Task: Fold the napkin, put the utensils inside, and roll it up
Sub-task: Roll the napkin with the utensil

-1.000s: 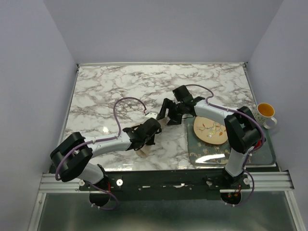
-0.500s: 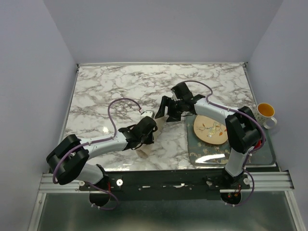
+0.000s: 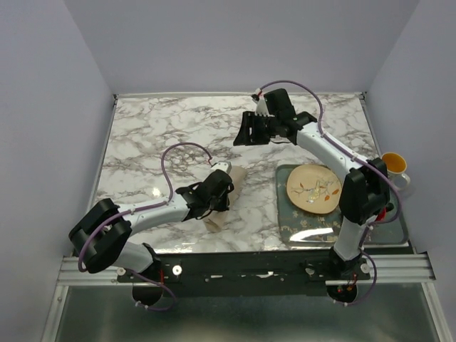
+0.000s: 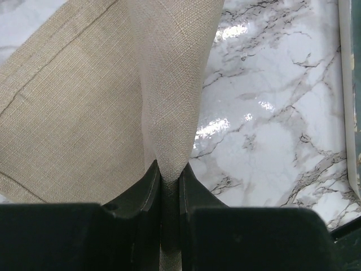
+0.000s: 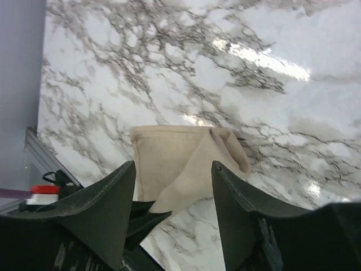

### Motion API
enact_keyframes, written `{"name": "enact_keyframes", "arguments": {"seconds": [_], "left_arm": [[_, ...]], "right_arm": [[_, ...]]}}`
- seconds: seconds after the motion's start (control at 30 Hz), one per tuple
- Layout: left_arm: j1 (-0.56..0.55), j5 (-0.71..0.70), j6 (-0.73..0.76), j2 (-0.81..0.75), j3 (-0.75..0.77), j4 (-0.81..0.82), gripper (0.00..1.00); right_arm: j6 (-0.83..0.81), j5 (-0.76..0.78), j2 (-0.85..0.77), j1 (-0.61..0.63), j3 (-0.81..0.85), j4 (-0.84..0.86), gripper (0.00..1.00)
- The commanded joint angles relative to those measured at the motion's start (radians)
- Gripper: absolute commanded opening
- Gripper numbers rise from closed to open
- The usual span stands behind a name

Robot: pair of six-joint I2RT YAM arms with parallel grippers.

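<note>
Nothing legible from where I work: no word, label, brand, number or sign can be read in my overhead view or in either of my wrist views.
</note>
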Motion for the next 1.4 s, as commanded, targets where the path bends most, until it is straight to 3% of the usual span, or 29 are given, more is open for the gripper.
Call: {"name": "enact_keyframes", "arguments": {"seconds": [0.0, 0.07, 0.27, 0.47, 0.83, 1.37], "left_arm": [[-0.011, 0.026, 0.045, 0.009, -0.011, 0.039, 0.0], [-0.014, 0.034, 0.038, 0.011, -0.015, 0.046, 0.0], [-0.028, 0.036, 0.038, 0.023, -0.015, 0.053, 0.0], [-0.028, 0.026, 0.036, 0.02, -0.013, 0.047, 0.0], [-0.03, 0.037, 0.036, 0.026, -0.007, 0.043, 0.0], [-0.033, 0.045, 0.021, -0.006, -0.03, 0.054, 0.0]], "right_arm": [[-0.112, -0.117, 0.099, 0.021, 0.09, -0.101, 0.54], [-0.134, -0.137, 0.146, 0.043, 0.12, -0.099, 0.52], [-0.212, -0.205, 0.326, 0.152, 0.33, -0.226, 0.25], [-0.215, -0.223, 0.36, 0.232, 0.252, -0.182, 0.08], [-0.194, -0.231, 0.449, 0.278, 0.221, -0.125, 0.01], [-0.108, 0.051, 0.507, 0.251, 0.196, -0.105, 0.0]]}}
